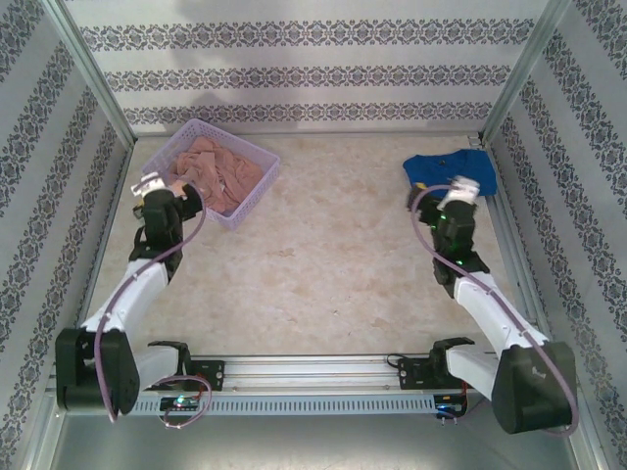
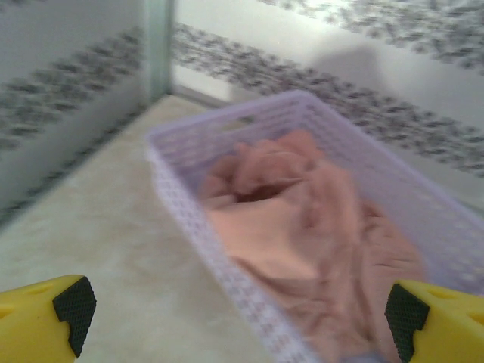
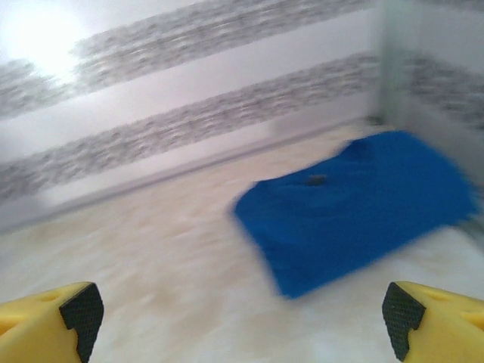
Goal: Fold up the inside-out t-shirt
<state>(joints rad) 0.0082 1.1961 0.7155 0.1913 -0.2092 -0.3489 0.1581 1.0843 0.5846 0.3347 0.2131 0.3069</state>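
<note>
Inside-out t-shirt [image 1: 217, 174]: salmon-pink, crumpled inside the lilac basket [image 1: 256, 199] at the far left of the counter [image 1: 333, 264].
Left end effector [image 2: 238, 308]: jaws wide apart and holding nothing, poised at the basket's near side, aimed at the cloth.
Right end effector [image 3: 242, 308]: jaws wide and empty, facing the blue t-shirt [image 3: 363, 204] at the far right.
Step in hand: judged to be lifting the shirt out. Pinch a high central fold, clear of the mesh wall, and raise it straight up.
</note>
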